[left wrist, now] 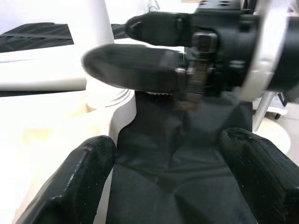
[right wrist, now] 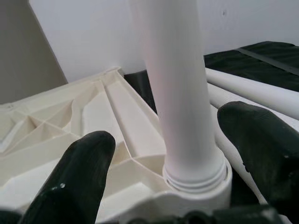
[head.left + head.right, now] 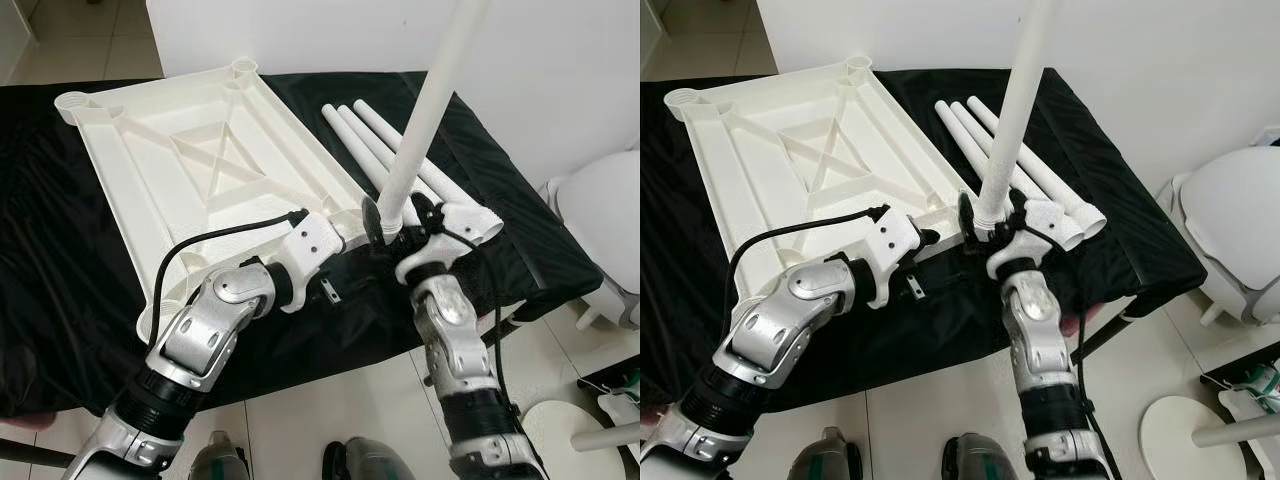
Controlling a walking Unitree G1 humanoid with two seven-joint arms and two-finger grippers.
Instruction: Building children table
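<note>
A black cloth [image 3: 60, 250] is spread over the table, presumably to keep the white plastic from being scuffed and from sliding during assembly. On it the children's tabletop [image 3: 190, 170] is laid upside down, its ribbed underside and corner sockets turned upward so that legs can be set in from above; a large part of the cloth is covered by it, with one corner reaching the near edge in front of the robot. At that near corner an upright leg [image 3: 425, 110] is stood in its socket [image 2: 196, 184], where threads can be made out at the foot of the leg, so it is judged to be partly screwed in rather than fully seated. Three spare legs [image 3: 365, 140] are laid side by side on the cloth just beside the tabletop, within reach for the remaining corners. The right pincer [image 2: 175, 154] is placed around the base of the upright leg with its fingers wide, one on either side and neither seen to press the tube, as if set for the next twist. The left pincer [image 1: 170, 170] is held open just beside the same corner, over bare cloth, gripping nothing, probably to steady the tabletop.
</note>
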